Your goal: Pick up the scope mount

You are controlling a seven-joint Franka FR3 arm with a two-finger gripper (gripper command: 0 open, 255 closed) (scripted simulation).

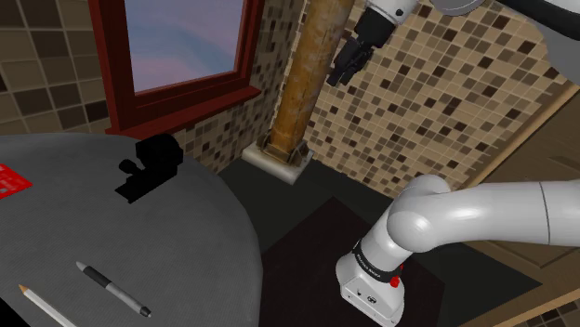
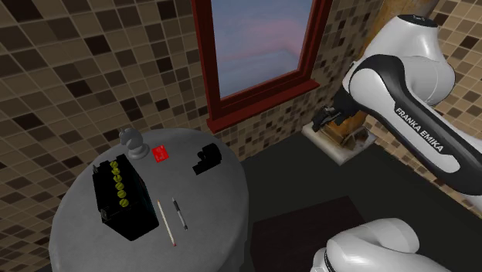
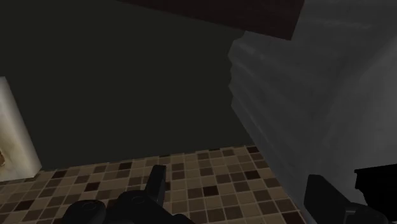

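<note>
The tool point(image 1: 346, 63) hangs wide open, seemingly high, well to the shoulder view's right of the black mount point(image 1: 149, 167) on the counter point(image 1: 186, 251).

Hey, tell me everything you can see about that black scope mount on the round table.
The scope mount is a plain black, stepped block: a low base juts forward and a taller part is notched on top. Its material cannot be told. It rests flat on the grey round table, near the edge by the window wall. Only the table touches it. The red card lies apart, and the gripper hangs far off, jaws apart.
</note>
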